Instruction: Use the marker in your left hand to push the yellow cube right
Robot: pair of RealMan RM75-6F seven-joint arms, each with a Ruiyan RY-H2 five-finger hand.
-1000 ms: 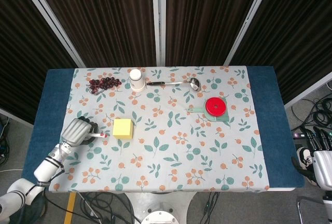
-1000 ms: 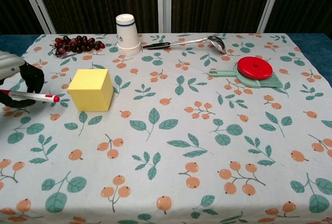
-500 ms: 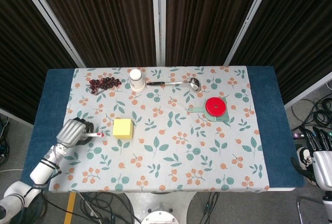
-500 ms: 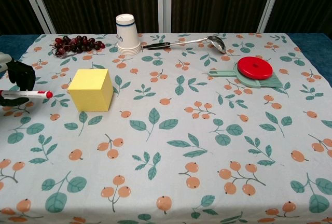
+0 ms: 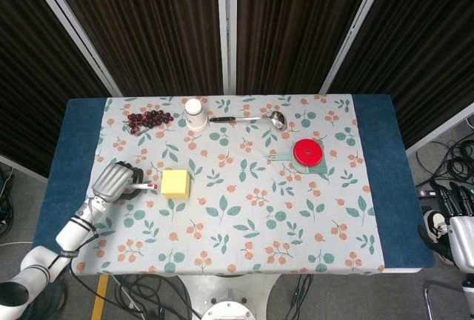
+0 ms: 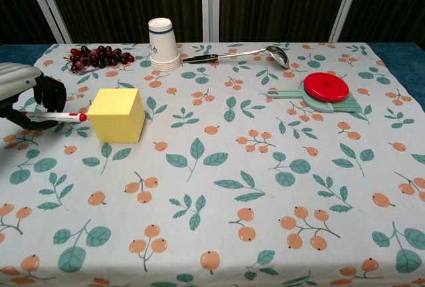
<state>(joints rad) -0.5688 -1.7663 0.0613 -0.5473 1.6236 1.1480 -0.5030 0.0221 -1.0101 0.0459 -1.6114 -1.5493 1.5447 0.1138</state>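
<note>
The yellow cube (image 5: 175,184) (image 6: 117,114) sits on the floral tablecloth, left of centre. My left hand (image 5: 116,180) (image 6: 26,92) holds a white marker (image 6: 58,116) (image 5: 145,185) with a red cap, lying level and pointing right. The red tip is at the cube's left face, touching or a hair short of it. My right hand (image 5: 459,237) hangs off the table's right edge at the head view's lower right corner, holding nothing that I can see.
At the back left lie dark grapes (image 6: 96,56) and an upturned paper cup (image 6: 164,44). A metal ladle (image 6: 242,54) lies behind centre. To the right, a red disc rests on a green tool (image 6: 323,92). Floral cloth (image 6: 252,187) stretches right of the cube.
My left hand first drew back to the left, then moved right again, bringing the marker's red tip up to the cube's left face. The cube has not visibly shifted.
</note>
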